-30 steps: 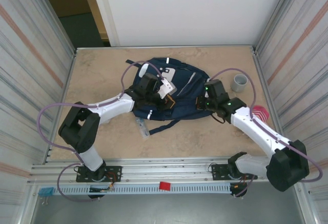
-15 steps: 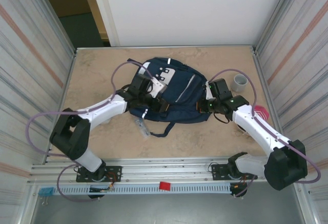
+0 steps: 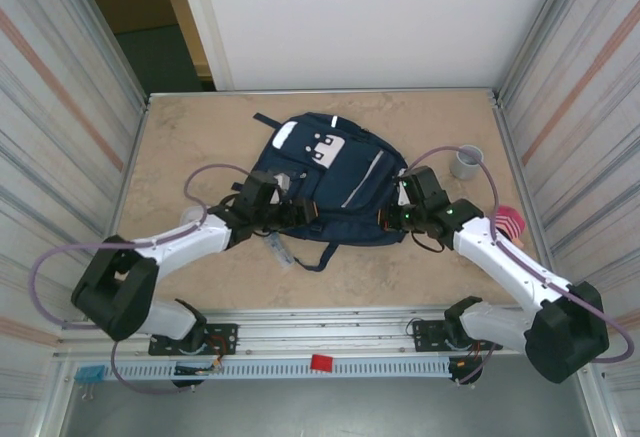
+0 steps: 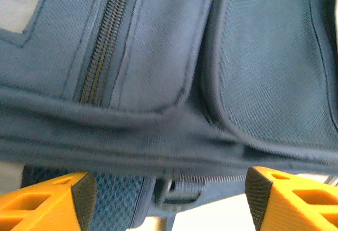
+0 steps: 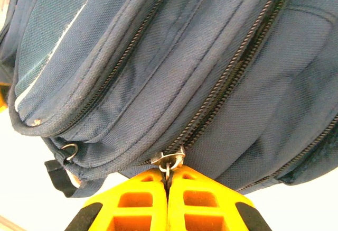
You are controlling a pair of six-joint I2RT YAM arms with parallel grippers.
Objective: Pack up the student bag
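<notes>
The student bag [image 3: 335, 172] lies flat in the middle of the table [image 3: 190, 137], front side up, with its white patches toward the far wall and a dark strap trailing off its near edge. The left claw [image 3: 292, 213] sits at the bag's near-left edge. In the left wrist view its orange fingers [image 4: 79, 195] stand wide apart with nothing pinched, and the bag's navy fabric and a closed zipper lie just ahead of them (a small buckle shows between the tips). The right claw [image 3: 393, 219] presses against the bag's near-right side. In the right wrist view its two fingers are squeezed together on the metal zipper pull [image 5: 168, 163] at the end of a zipper track. A grey cup [image 3: 465, 162] stands on the table to the bag's right, apart from it.
</notes>
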